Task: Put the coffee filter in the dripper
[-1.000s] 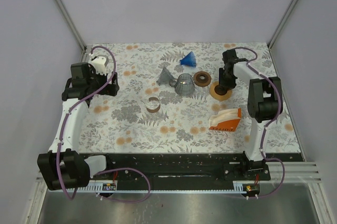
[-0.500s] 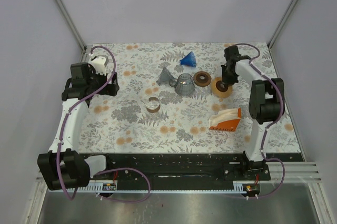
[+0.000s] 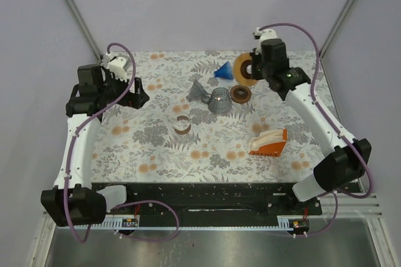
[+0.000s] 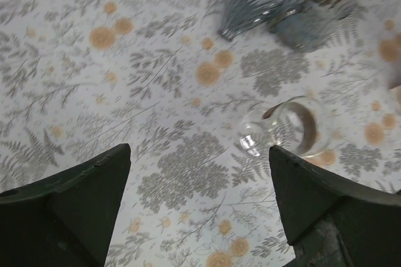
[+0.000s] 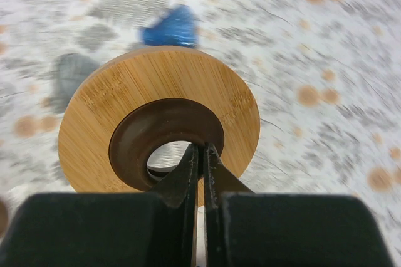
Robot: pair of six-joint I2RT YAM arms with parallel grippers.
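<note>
Right hand [image 5: 201, 154] clamped on wooden ring [image 5: 125, 91], filter pack [image 3: 268, 143] well apart

**No legible writing in view**

No text, number or brand can be read. The orange-and-white packet [image 3: 268, 143] on the tabletop [image 3: 156, 154] may carry print, but its orange face is too small to show any lettering. Nearer the camera than the packet, the black rail [image 3: 207, 204] has two small coloured tags. The left tag [image 3: 128, 222] sits well to the packet's left and the right tag [image 3: 294, 223] slightly to its right. Both are too tiny to read. The wooden ring [image 5: 100, 104], beyond the packet, shows only grain.
</note>
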